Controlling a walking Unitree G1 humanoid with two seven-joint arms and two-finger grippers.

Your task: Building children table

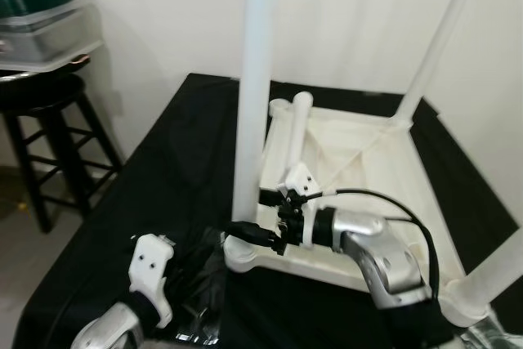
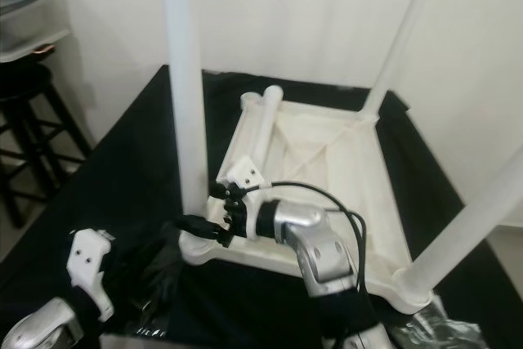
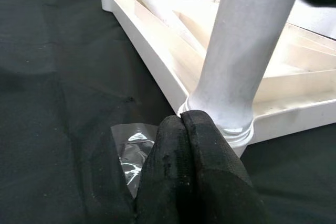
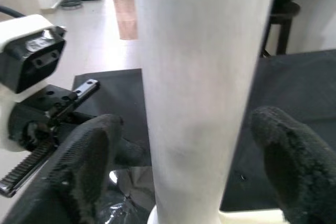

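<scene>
Right tool at base of near-left table leg – upside-down white children's table on black-clothed surface.

Tabletop [image 1: 372,202] lies inverted on the black cloth [image 1: 163,177]; upright legs stand in three corners, and a loose leg [image 1: 294,140] rests inside it. Right tool [image 4: 178,156] has fingers spread either side of the near-left leg [image 1: 253,96], low by its socket – not clamped. Left tool [image 3: 184,121], fingers pressed together and holding nothing, sits just beside that socket, over crumpled clear plastic [image 3: 131,150]. A black stool [image 1: 49,128] stands well to the left.
</scene>
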